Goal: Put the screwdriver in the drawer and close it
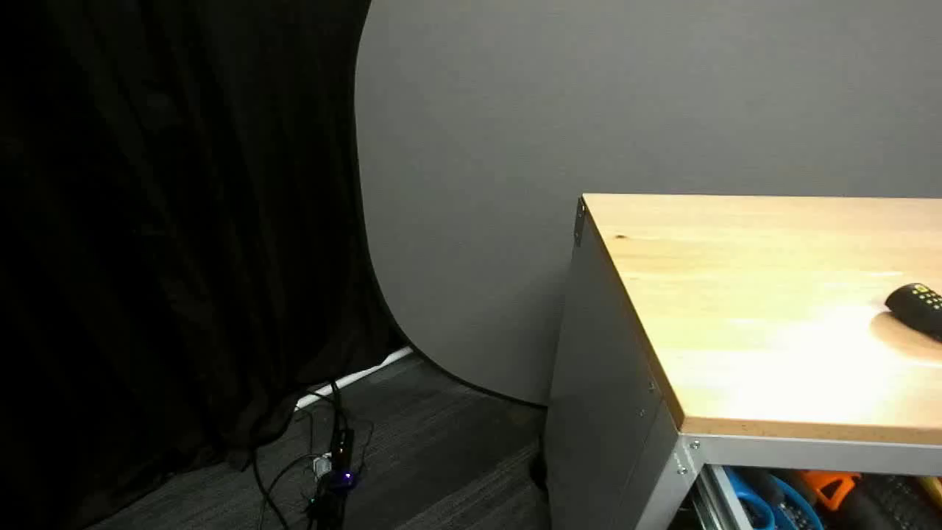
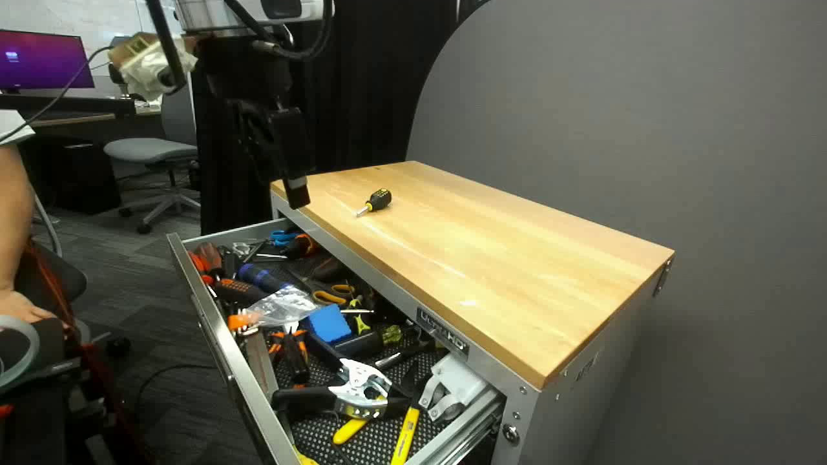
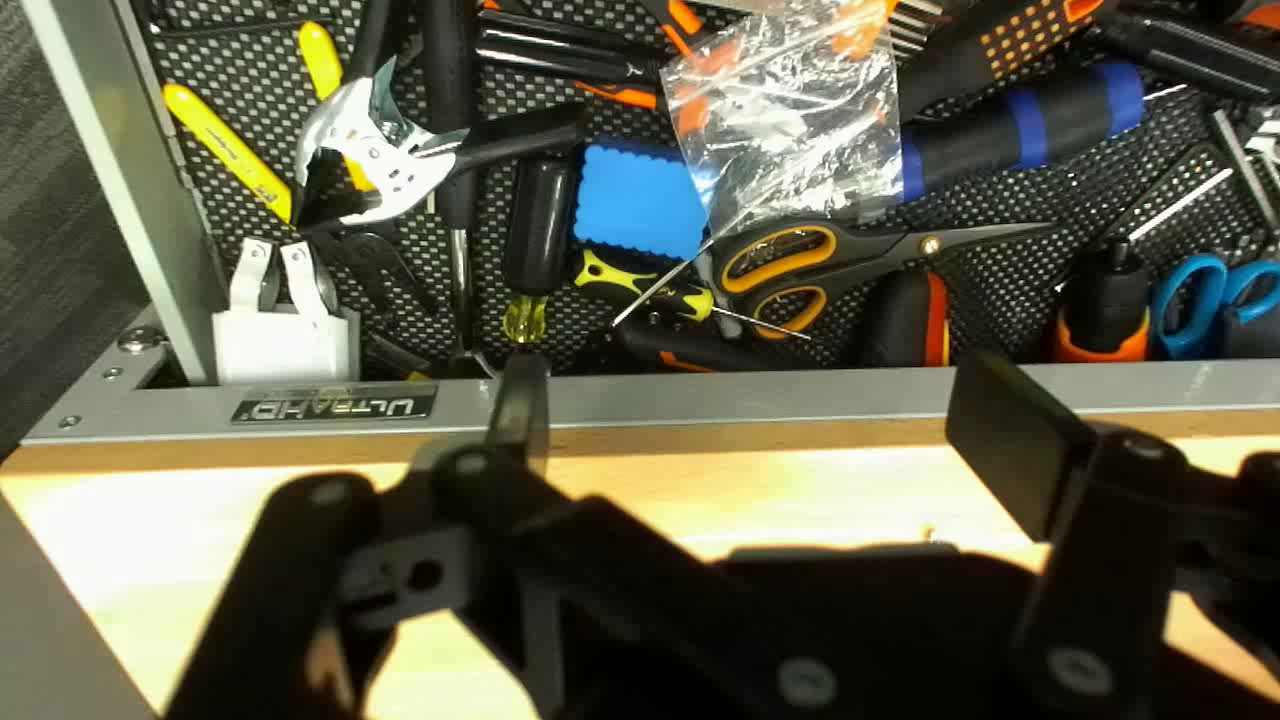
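Note:
The short screwdriver (image 2: 380, 199), with a black and yellow handle and metal tip, lies on the wooden tabletop (image 2: 491, 258). In an exterior view its black handle (image 1: 918, 309) shows cut off at the right edge. In the wrist view only a small bit, likely its tip (image 3: 931, 535), shows past the gripper body. The drawer (image 2: 216, 339) is pulled out and full of tools; its side wall shows in the wrist view (image 3: 120, 190). My gripper (image 3: 752, 400) is open with nothing between the fingers. In an exterior view the gripper (image 2: 297, 192) hangs above the cabinet's edge, apart from the screwdriver.
The drawer holds scissors (image 3: 790, 262), a metal clamp (image 2: 365, 387), a blue block (image 2: 329, 323) and a clear plastic bag (image 2: 284, 307). The cabinet's grey front rail (image 3: 720, 395) runs between tabletop and drawer. A person's arm (image 2: 13, 226) is at the far left.

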Controlling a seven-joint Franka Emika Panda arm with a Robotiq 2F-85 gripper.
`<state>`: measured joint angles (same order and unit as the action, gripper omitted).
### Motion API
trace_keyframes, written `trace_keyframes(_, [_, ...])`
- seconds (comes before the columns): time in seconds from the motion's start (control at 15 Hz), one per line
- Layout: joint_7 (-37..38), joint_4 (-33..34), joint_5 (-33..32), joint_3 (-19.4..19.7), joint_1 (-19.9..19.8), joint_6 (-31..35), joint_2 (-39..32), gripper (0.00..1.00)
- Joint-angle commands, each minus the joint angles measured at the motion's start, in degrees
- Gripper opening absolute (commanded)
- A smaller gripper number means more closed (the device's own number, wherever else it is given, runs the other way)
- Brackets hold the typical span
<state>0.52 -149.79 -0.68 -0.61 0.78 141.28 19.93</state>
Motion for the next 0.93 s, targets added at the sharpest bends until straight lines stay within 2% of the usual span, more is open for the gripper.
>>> trace_keyframes(0.0, [0.0,0.2,0.0,-0.1,-0.1,-0.1,0.0,1.0])
trace_keyframes(0.27, [0.0,0.4,0.0,-0.1,-0.1,-0.1,0.1,1.0])
trace_keyframes(0.67, [-8.3,8.5,8.6,-1.3,8.8,13.4,-13.6,1.0])
trace_keyframes(0.87, [-12.5,15.1,11.1,-3.0,10.5,16.4,-21.4,1.0])
